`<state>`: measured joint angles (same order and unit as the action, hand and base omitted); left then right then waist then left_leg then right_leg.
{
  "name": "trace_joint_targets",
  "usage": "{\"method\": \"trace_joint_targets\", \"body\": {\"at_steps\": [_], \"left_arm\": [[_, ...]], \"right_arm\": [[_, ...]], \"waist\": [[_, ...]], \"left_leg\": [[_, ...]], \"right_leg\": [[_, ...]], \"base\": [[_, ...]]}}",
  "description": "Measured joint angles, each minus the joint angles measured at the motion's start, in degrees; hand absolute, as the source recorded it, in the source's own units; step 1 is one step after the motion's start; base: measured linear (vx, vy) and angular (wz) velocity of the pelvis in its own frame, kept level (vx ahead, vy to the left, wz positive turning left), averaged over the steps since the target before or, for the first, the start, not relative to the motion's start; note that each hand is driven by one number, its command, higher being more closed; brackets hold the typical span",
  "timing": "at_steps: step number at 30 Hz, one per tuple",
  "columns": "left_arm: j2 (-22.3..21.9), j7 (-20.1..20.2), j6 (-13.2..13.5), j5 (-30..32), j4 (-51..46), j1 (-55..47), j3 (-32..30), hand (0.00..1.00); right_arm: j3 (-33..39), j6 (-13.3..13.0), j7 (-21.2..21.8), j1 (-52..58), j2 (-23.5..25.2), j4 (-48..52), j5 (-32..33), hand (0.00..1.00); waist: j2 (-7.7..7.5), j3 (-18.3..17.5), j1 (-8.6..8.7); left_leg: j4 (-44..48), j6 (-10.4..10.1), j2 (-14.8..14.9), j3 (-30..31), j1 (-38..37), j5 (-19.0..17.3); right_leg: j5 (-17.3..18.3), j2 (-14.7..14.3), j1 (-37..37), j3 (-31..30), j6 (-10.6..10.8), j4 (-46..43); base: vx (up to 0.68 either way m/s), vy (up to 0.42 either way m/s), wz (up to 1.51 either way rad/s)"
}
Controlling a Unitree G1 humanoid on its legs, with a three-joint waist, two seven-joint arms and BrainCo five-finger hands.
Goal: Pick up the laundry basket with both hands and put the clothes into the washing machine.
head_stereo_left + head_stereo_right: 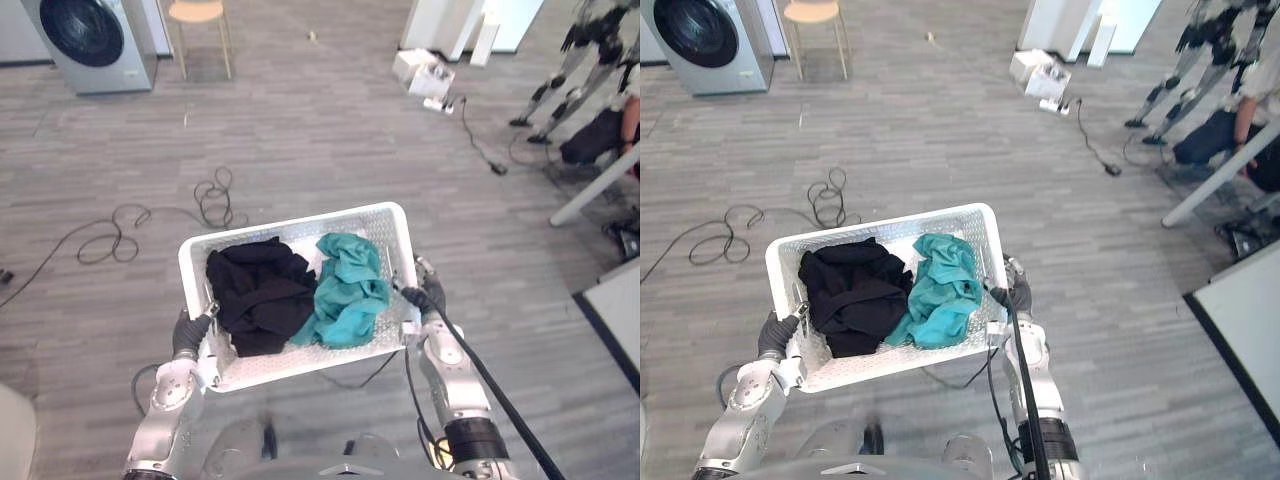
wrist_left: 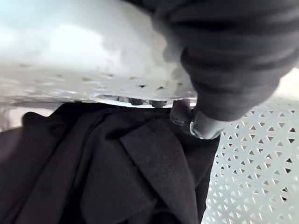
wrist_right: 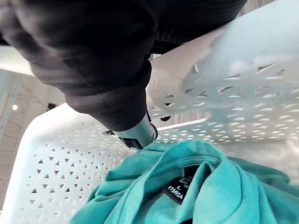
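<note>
Head views first. The basket (image 1: 292,227) is up off the floor and held in front of me, with the left hand (image 1: 190,332) on one short end and the right hand (image 1: 431,296) on the other. Inside, black clothes (image 1: 258,292) lie on the left and a teal shirt (image 1: 348,288) sits against them.

The washer (image 1: 88,38) is well away at upper left, and its door looks closed. A chair (image 1: 198,22) stands just beside it. A cable (image 1: 208,196) loops on the floor between me and the machine, and that's my trip risk. One stumble and the load tips out.

Left wrist view: one finger (image 2: 202,127) is hooked over the rim onto the inner wall, with black cloth right under it. The other fingers are hidden below the rim. I read this hand as clamped on the basket. The cloth could snag that finger when I let go.

Right wrist view: same picture here. A finger (image 3: 138,133) comes over the rim just above the teal shirt, clamping the wall.

Both holds are thin. If either slips, that end drops and everything spills. With both hands busy, the closed door is a problem too.
</note>
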<state>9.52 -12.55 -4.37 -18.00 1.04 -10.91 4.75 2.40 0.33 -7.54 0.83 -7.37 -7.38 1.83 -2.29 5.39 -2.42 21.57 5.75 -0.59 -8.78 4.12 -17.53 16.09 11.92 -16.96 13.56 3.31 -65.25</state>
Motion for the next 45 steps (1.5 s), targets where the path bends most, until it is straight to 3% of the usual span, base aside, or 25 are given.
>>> {"method": "trace_joint_targets", "body": {"at_steps": [3,6,8,9,11,12,13,15,17,20,22,24,26,28,30,31,34,36,39,40,41,42,43,44,45], "left_arm": [[1.0,0.7,0.0,2.3,0.2,2.2,0.7,1.0],[1.2,0.9,0.1,3.7,1.7,4.8,1.8,1.0],[1.0,1.0,0.2,4.4,4.1,6.1,1.9,1.0],[0.0,1.0,0.2,5.0,5.1,6.0,2.0,1.0],[-1.5,1.0,0.2,5.9,6.3,5.7,1.9,1.0],[-2.0,1.0,0.2,5.9,6.5,5.5,1.6,1.0],[-2.1,1.1,0.2,5.8,6.6,5.3,1.6,1.0],[-2.7,1.1,0.2,5.5,6.5,4.5,1.6,1.0],[-3.5,1.1,0.6,5.2,5.9,3.4,1.2,1.0],[-4.5,1.1,0.6,5.1,2.7,2.7,0.2,1.0],[-4.5,1.0,0.6,5.1,1.5,1.9,-0.4,1.0],[-5.5,0.7,0.6,5.2,-2.3,-0.9,-0.4,1.0],[-6.2,0.7,0.6,5.8,-2.6,-1.7,-0.5,1.0],[-5.9,0.7,0.6,6.0,-2.6,-3.0,-0.5,1.0],[-4.0,0.6,0.5,6.1,-2.7,-2.9,-0.8,1.0],[-3.1,0.6,0.3,6.5,-2.7,-2.8,-0.8,1.0],[-3.1,0.6,0.1,7.6,-2.7,-2.7,-0.4,1.0],[-2.6,1.0,0.3,8.4,-2.6,-0.2,0.5,1.0],[-1.7,1.8,0.7,10.0,-2.5,3.0,0.4,1.0],[-1.3,1.9,0.9,10.4,-2.5,3.3,0.4,1.0],[-2.1,2.2,1.0,10.6,-1.8,3.3,0.5,1.0],[-3.2,2.2,1.0,11.7,-1.0,3.3,0.5,1.0],[-3.7,2.2,1.0,12.6,-0.9,3.4,0.5,1.0],[-4.8,2.3,1.0,12.6,-0.8,3.1,0.2,1.0],[-5.7,2.2,1.0,12.3,0.2,2.9,-0.1,1.0]], "right_arm": [[0.3,-0.2,0.9,3.3,0.0,2.6,0.1,1.0],[1.3,0.0,1.1,3.8,-0.4,3.0,0.1,1.0],[1.2,0.0,1.1,4.8,-0.4,3.3,0.1,1.0],[1.2,0.2,1.1,5.8,-0.6,3.3,0.1,1.0],[1.2,0.9,1.0,6.2,-1.7,3.2,0.6,1.0],[1.0,1.3,1.0,5.6,-2.0,3.3,0.6,1.0],[0.9,1.4,0.8,5.3,-2.1,3.3,0.7,1.0],[1.0,1.4,-0.7,4.8,-2.2,3.6,1.1,1.0],[0.9,1.2,-0.8,4.5,-2.3,4.3,1.2,1.0],[1.0,1.0,-0.7,2.0,-3.1,4.2,1.7,1.0],[1.0,1.0,-0.5,1.2,-2.8,4.2,2.8,1.0],[1.2,0.9,-0.6,0.4,-2.9,4.1,2.8,1.0],[1.4,0.9,-0.6,1.1,-2.6,4.1,2.8,1.0],[1.4,0.7,-0.6,1.7,-1.7,4.1,2.2,1.0],[1.5,0.7,-0.5,1.8,0.3,2.6,2.1,1.0],[2.5,0.7,-0.5,1.7,2.3,0.7,1.4,1.0],[2.8,0.7,-0.5,3.6,2.7,1.5,0.1,1.0],[3.7,0.4,-0.4,5.6,2.3,4.5,0.1,1.0],[4.4,-0.2,-0.3,5.6,2.7,5.3,0.1,1.0],[4.4,-0.1,-0.2,6.0,2.9,6.2,0.1,1.0],[4.5,-0.2,-0.2,7.3,2.8,6.8,0.1,1.0],[4.6,0.1,-0.4,8.3,2.7,6.8,0.2,1.0],[4.7,0.2,-0.5,8.5,2.5,7.5,0.4,1.0],[5.0,0.2,-0.6,8.7,1.7,10.0,0.8,1.0],[5.0,0.1,-0.9,8.6,1.9,11.8,1.6,1.0]], "waist": [[0.82,-0.6,3.24],[0.71,-0.7,4.44],[0.07,-1.4,5.86],[1.48,-2.2,6.03],[6.9,-2.7,5.67],[8.81,-2.2,4.28],[9.26,-2.3,3.22],[7.86,-1.0,2.22],[6.01,-0.8,1.39],[5.57,-0.7,-0.15],[4.67,-0.1,-0.76],[4.73,-0.2,-1.59],[3.89,-1.0,-2.29],[2.38,-3.0,-2.28],[-2.7,-2.9,-1.59],[-3.59,-2.8,-0.25],[-1.07,-1.6,0.83],[0.69,-1.8,3.24],[-1.16,-2.8,4.45],[-1.27,-2.8,4.99],[-1.42,-3.7,5.99],[-0.03,-3.9,6.58],[1.3,-3.3,6.55],[4.97,-1.7,6.0],[7.13,-1.8,4.4]], "left_leg": [[-6.0,-1.9,0.4,4.0,-6.2,-0.6],[-12.4,-5.1,0.9,4.7,-14.8,-2.0],[-11.6,-9.0,1.9,6.0,-20.0,-4.7],[-6.8,-10.0,4.0,6.2,-20.0,-5.5],[18.1,-9.6,11.7,4.7,-11.4,0.0],[31.8,-7.8,17.5,2.0,-6.2,12.9],[38.3,-6.9,20.2,0.7,-3.7,15.3],[56.2,-2.9,24.3,-1.4,5.0,11.0],[54.2,-2.1,22.5,-4.5,10.2,6.5],[30.9,-4.8,16.2,-5.7,19.2,2.3],[9.7,-8.1,11.8,-6.1,20.4,5.6],[-7.4,-10.0,10.5,-7.4,21.2,10.5],[-4.9,-6.3,8.2,-7.3,21.2,14.9],[0.1,-0.5,5.0,-7.0,20.1,17.6],[5.5,2.0,0.7,-8.1,17.1,10.9],[8.1,2.6,-0.5,-6.0,13.6,5.4],[3.8,1.8,0.0,-2.1,2.7,1.0],[-3.0,0.4,1.3,1.2,-5.4,-0.3],[-11.2,-5.0,1.4,2.0,-15.3,-1.3],[-11.6,-7.5,1.0,2.6,-18.5,-3.0],[-6.2,-8.5,3.1,3.7,-20.1,-5.6],[7.7,-8.1,6.8,4.1,-16.2,-4.7],[16.8,-7.5,9.4,4.1,-13.4,-1.9],[32.2,-6.1,15.4,4.1,-7.5,11.2],[44.5,-4.4,19.7,4.0,-1.7,18.7]], "right_leg": [[0.1,-2.4,-8.2,1.5,-1.3,18.9],[-12.0,-3.5,-10.3,1.6,-1.2,50.6],[-18.0,-3.8,-11.3,-0.8,-3.3,53.1],[-22.7,-5.0,-11.7,-1.7,-4.6,48.5],[-19.8,-8.9,-9.8,1.5,-6.2,42.1],[-16.7,-12.1,-6.3,1.8,-7.3,41.4],[-15.2,-13.6,-4.4,1.7,-7.8,41.7],[-11.0,-15.5,6.7,1.1,-8.4,45.3],[-9.6,-15.0,14.5,-0.3,-7.9,50.8],[-8.0,-14.0,21.1,-1.3,-6.6,56.9],[-5.6,-11.8,24.7,-1.2,-5.8,58.5],[-1.9,-10.9,30.2,-0.7,-1.7,60.7],[1.5,-8.0,31.8,-0.4,0.2,55.3],[1.9,-0.9,23.8,-1.3,2.5,31.0],[-11.4,7.2,15.9,-1.9,3.1,9.3],[-9.0,8.6,11.1,-2.0,1.3,-1.1],[-0.2,4.2,4.7,-0.8,-1.3,-0.7],[2.1,0.0,-4.5,0.2,-1.6,16.2],[-8.3,-1.3,-9.0,4.8,-0.7,47.3],[-9.1,-1.5,-10.1,4.8,-1.7,49.1],[-15.8,-3.7,-9.6,1.7,-7.4,46.6],[-18.4,-5.8,-8.0,1.8,-7.5,43.3],[-18.6,-6.5,-6.2,3.1,-7.3,42.1],[-14.6,-10.5,-2.6,4.1,-7.9,40.5],[-10.9,-14.2,0.5,3.0,-9.4,40.4]], "base": [[0.57,-0.038,0.69],[0.69,-0.123,0.5],[0.86,-0.233,0.6],[0.83,-0.276,0.31],[0.89,-0.305,0.01],[0.79,-0.261,-0.39],[0.79,-0.262,-0.5],[0.74,-0.198,-0.15],[0.76,-0.142,-0.05],[0.63,-0.013,-0.1],[0.63,0.095,-0.01],[0.67,0.166,-0.05],[0.76,0.264,-0.05],[0.89,0.347,0.03],[0.82,0.244,0.36],[0.66,0.084,0.53],[0.89,0.064,0.45],[0.76,-0.011,0.81],[0.8,-0.109,0.46],[0.91,-0.192,0.55],[1.13,-0.285,0.65],[0.94,-0.28,0.57],[0.91,-0.288,0.19],[0.87,-0.244,-0.39],[0.86,-0.202,-0.68]]}}
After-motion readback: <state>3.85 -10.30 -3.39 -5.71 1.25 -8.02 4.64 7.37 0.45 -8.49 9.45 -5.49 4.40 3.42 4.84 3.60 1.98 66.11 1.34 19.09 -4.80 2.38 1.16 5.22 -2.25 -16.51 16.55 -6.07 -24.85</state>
